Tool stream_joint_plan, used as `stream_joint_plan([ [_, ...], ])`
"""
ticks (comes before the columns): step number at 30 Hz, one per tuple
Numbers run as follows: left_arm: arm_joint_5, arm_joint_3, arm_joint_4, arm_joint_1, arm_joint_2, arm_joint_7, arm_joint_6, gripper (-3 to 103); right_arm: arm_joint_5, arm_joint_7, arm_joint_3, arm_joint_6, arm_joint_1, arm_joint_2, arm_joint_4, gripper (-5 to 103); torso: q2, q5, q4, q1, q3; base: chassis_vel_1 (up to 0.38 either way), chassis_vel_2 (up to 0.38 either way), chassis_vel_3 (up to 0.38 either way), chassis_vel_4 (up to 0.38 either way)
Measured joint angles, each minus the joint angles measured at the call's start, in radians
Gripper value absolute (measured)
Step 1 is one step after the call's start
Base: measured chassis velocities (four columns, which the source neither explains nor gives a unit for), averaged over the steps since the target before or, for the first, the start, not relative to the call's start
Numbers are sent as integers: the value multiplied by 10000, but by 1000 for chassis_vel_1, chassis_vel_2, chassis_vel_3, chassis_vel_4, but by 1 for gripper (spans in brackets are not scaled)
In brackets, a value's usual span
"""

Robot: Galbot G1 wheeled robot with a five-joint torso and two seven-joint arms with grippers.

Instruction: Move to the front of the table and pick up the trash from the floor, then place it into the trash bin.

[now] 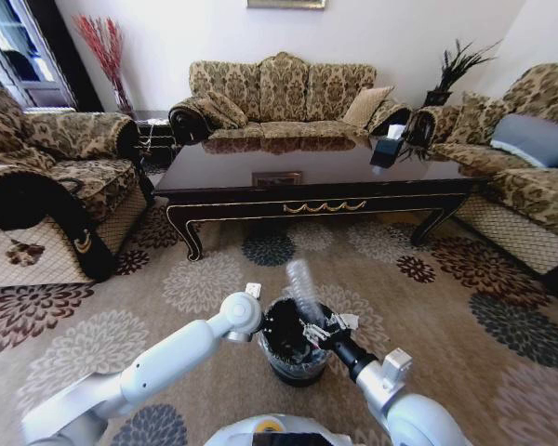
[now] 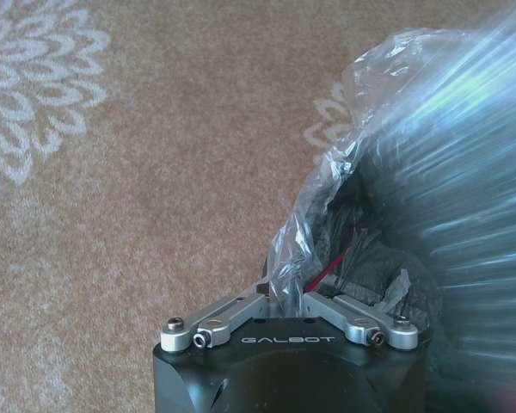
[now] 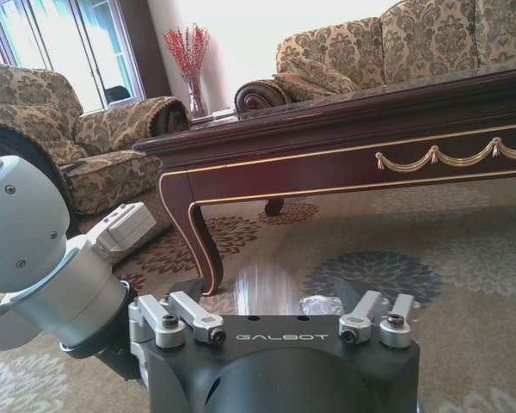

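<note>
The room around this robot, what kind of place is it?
Most likely a home living room: patterned sofas surround a glossy dark coffee table on a flowered carpet, and a vase of red stems stands in the corner.

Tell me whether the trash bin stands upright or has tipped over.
Upright. In the head view the trash bin stands on the carpet with its lined mouth facing up, between the left tool and the right tool.
</note>
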Motion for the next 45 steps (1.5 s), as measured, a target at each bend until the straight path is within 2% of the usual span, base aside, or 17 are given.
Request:
stream_joint_plan([
  [3,11,-87,-8,109,0,-9,0,0,-50,-9,-56,13,-34,68,-70,98,0,0,-1,0,0,0,0,0,0],
  [4,10,-97,-10,130,7,-9,0,0,-64,-9,-69,15,-37,75,-87,99,0,0,-1,0,0,0,0,0,0],
  [21,33,-429,-18,297,141,15,0,0,-89,-1,84,58,-17,160,-204,100,0,0,-1,0,0,0,0,0,0],
  [32,-101,-1656,-276,857,730,173,0,0,189,-13,1115,344,467,134,-773,100,0,0,-1,0,0,0,0,0,0],
  [36,-164,-2366,-377,1266,1037,242,2,0,735,-4,1709,428,1017,129,-1525,100,0,0,-1,0,0,0,0,0,0],
  [40,-370,-3397,-476,1705,1264,296,1,0,590,-168,1858,791,1526,-36,-3005,100,0,-1,1,0,1,0,0,0,0],
  [41,-370,-3397,-476,1705,1264,296,1,0,590,-168,1858,791,1526,-36,-3005,100,0,-1,1,0,1,0,0,0,0],
  [44,-500,-3969,-514,2019,1520,342,1,0,206,-399,1639,1129,2319,32,-4786,100,0,3,-2,0,1,0,0,0,0],
  [45,-500,-3969,-514,2019,1520,342,1,0,206,-399,1639,1129,2319,32,-4786,100,0,3,-2,0,1,0,0,0,0],
])
